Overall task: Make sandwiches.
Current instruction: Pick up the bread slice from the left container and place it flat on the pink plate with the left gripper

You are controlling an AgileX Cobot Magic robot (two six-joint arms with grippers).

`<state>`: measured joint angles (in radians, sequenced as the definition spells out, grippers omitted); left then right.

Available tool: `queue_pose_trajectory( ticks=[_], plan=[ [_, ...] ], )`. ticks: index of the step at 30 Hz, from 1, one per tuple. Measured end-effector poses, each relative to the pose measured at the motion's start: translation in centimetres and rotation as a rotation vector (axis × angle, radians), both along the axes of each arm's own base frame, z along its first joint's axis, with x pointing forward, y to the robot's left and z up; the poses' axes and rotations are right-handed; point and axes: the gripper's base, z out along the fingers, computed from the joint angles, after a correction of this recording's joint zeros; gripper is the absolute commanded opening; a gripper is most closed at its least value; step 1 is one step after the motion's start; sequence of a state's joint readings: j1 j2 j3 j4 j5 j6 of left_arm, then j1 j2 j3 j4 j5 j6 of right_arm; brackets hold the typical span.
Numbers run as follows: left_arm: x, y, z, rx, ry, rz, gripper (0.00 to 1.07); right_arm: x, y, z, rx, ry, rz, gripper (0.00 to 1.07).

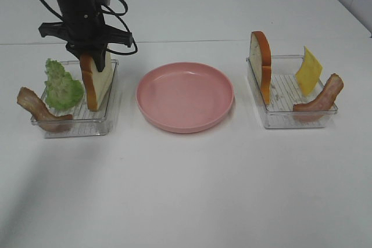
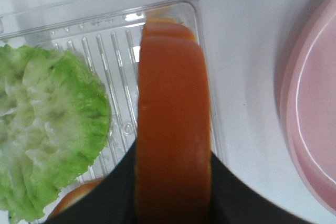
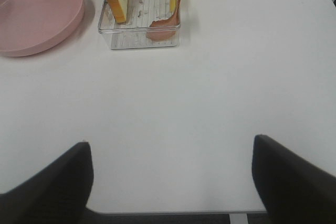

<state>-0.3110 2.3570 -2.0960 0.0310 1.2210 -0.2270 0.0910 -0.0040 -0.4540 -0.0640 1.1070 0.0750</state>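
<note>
Bread slice (image 1: 96, 88): pick-up step in hand.
Left gripper (image 1: 93, 55) is pinched shut on the upright slice at the right end of the left tray (image 1: 75, 126). Right gripper (image 3: 168, 177) is spread wide and empty. Next: lift clear and lay it flat on the pink plate (image 1: 185, 94) at centre.

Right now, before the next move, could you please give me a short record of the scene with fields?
Left gripper: shut on the upright white bread slice with orange-brown crust, in the left clear plastic tray
Left tray also holds: ruffled green lettuce, reddish-brown bacon strip
Round pink plate: nothing on it
Right clear plastic tray: second upright bread slice, yellow cheese square, second bacon strip
Right gripper: open, over bare white table
</note>
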Motion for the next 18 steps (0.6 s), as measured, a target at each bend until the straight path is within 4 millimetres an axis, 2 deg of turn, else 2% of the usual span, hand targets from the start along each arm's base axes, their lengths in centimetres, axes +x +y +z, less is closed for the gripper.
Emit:
queue_pose_trajectory(
  ticks=[3,4,6,10,11,12,13,14,15,16,17,18],
  plan=[
    [0.0,-0.1,0.0,-0.012,0.004,-0.008,0.09,0.0,0.0,0.0,0.0,0.0,0.0,0.8],
    [0.0,-0.1,0.0,-0.014,0.005,-0.009,0.04,0.0,0.0,0.0,0.0,0.0,0.0,0.8],
    [0.0,-0.1,0.0,-0.015,0.005,-0.009,0.0,0.0,0.0,0.0,0.0,0.0,0.0,0.8],
    [-0.1,-0.2,0.7,-0.025,-0.007,-0.008,0.0,0.0,0.0,0.0,0.0,0.0,0.0,0.8],
    [-0.4,-0.2,2.2,-0.04,-0.032,-0.007,0.0,0.0,0.0,0.0,0.0,0.0,0.0,0.8],
    [-0.4,-0.2,2.2,-0.04,-0.032,-0.007,0.0,0.0,0.0,0.0,0.0,0.0,0.0,0.8],
    [-0.5,-0.1,3.0,-0.045,-0.049,-0.007,0.0,0.0,0.0,0.0,0.0,0.0,0.0,0.8],
    [-1.0,0.0,5.2,-0.058,-0.089,-0.008,0.0,0.0,0.0,0.0,0.0,0.0,0.0,0.8],
    [-1.0,0.0,5.2,-0.058,-0.089,-0.008,0.0,0.0,0.0,0.0,0.0,0.0,0.0,0.8],
    [-1.7,0.1,8.0,-0.092,-0.141,-0.007,0.0,0.0,0.0,0.0,0.0,0.0,0.0,0.8],
    [-2.1,0.1,9.3,-0.114,-0.163,-0.007,0.0,0.0,0.0,0.0,0.0,0.0,0.0,0.8],
    [-2.1,0.1,9.3,-0.114,-0.163,-0.007,0.0,0.0,0.0,0.0,0.0,0.0,0.0,0.8]
  ],
)
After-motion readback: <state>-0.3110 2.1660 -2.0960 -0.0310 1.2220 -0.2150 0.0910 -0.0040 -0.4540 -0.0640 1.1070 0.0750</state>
